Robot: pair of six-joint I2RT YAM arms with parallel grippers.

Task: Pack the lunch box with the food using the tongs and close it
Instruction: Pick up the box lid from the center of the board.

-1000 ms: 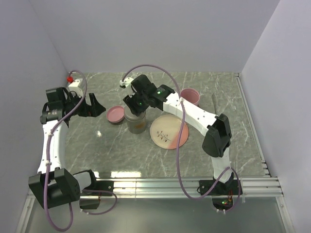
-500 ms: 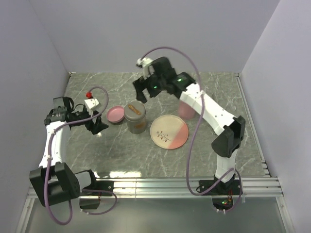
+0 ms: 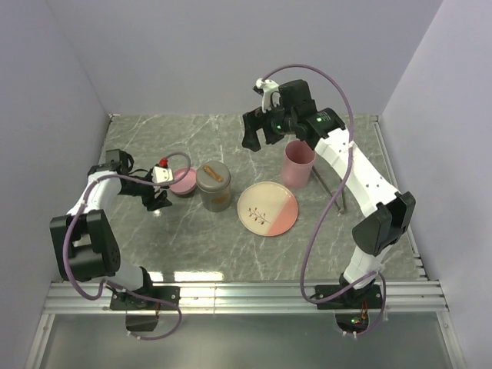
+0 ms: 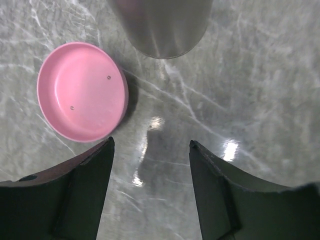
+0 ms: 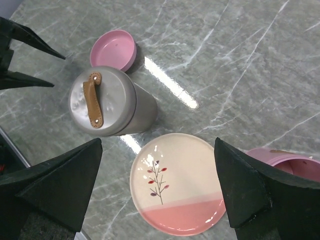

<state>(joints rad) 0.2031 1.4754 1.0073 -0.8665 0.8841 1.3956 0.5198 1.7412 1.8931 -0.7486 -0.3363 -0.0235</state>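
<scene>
Prob. closing step: L gripper (image 4: 150,146), jaws spread & empty, by pink lid (image 4: 82,92) nr table (image 3: 192,242) left edge, R gripper (image 5: 157,143) spread & empty too, but up high; next, pinch lid rim.

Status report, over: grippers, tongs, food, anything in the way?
Left gripper open, empty, low by pink lid. Right gripper open, empty, up high. Tongs lie untouched beside pink cup; no food visible. Nothing blocking them.
</scene>
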